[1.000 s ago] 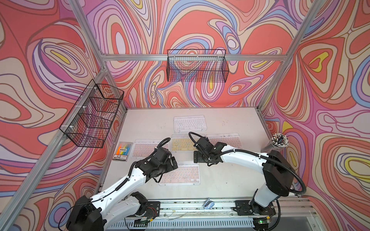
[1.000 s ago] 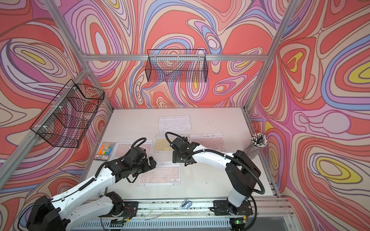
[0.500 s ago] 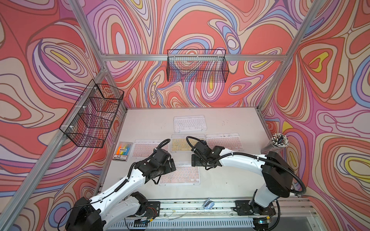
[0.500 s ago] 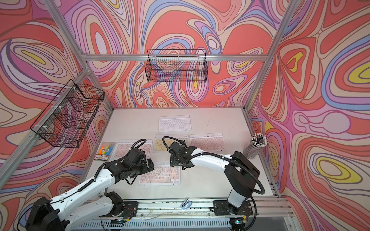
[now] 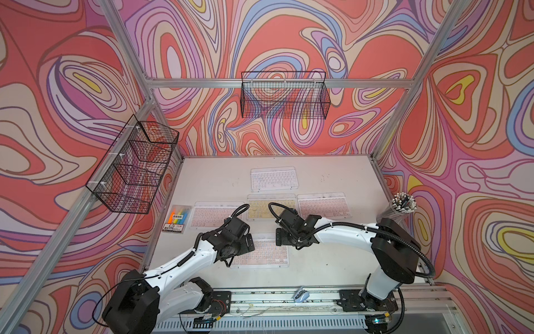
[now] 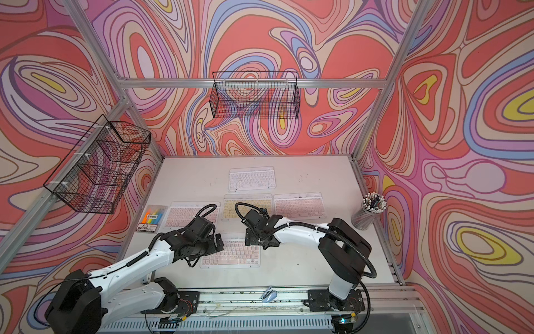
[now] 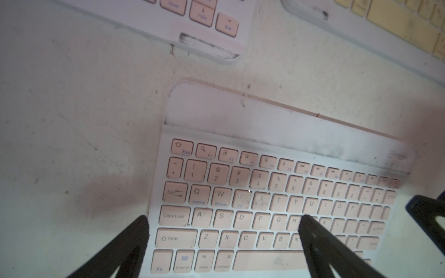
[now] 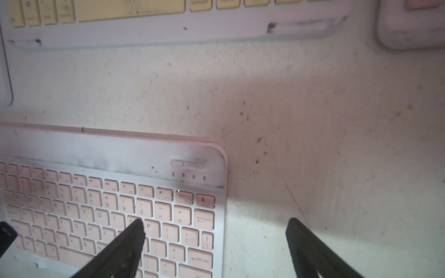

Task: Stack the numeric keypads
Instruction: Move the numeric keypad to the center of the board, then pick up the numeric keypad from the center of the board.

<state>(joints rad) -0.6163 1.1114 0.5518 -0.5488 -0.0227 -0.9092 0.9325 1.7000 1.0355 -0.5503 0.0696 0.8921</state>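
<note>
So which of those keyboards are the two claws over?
The pink keypad lying alone at the front; the left gripper and right gripper are open over its two ends.

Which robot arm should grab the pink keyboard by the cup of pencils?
Probably right. The open right gripper hovers nearer that pink keypad, on the pencil cup side; the open left gripper sits farther off, over the front keypad at its other end.

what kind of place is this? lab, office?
Probably a robot test cell, not an office. An aluminium frame with swirl-printed walls boxes in a white table; the left arm and right arm are mounted on a rail at its near edge; keypads and a pencil cup look like props.
</note>
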